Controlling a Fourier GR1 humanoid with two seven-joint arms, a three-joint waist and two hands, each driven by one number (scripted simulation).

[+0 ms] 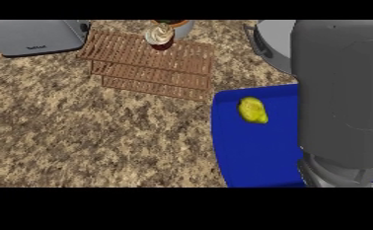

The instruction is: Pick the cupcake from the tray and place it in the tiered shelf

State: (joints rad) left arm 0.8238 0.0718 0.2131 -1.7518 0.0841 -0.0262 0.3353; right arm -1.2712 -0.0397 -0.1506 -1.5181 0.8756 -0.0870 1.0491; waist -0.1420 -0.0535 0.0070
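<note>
1. Hands first: neither the right hand nor the left hand shows from where I stand, so I cannot tell whether either is wide, narrow or holding anything.
2. What does show is one broad grey forearm (335, 100), filling the right side of the head view from the lower edge to the top and covering the right part of the blue tray (251, 160).
3. Over to the cupcake (159, 35): it is off the tray and sits upright at the far edge of the tiered shelf (149, 66), on the top step, white swirl of frosting above a dark red wrapper.
4. That shelf is brown and slatted, its steps descending toward the near side, and it stands on the speckled counter (94, 135) to the upper left of the tray, well apart from the forearm.
5. On the tray, a small yellow fruit (253, 110) lies alone near the far edge.
6. Just behind the cupcake is a round pot (182, 26), partly cut off.
7. A grey toaster (40, 36) stands at the far left, beside the shelf.
8. At the far right, a grey round appliance (273, 41) peeks out from behind the forearm.
</note>
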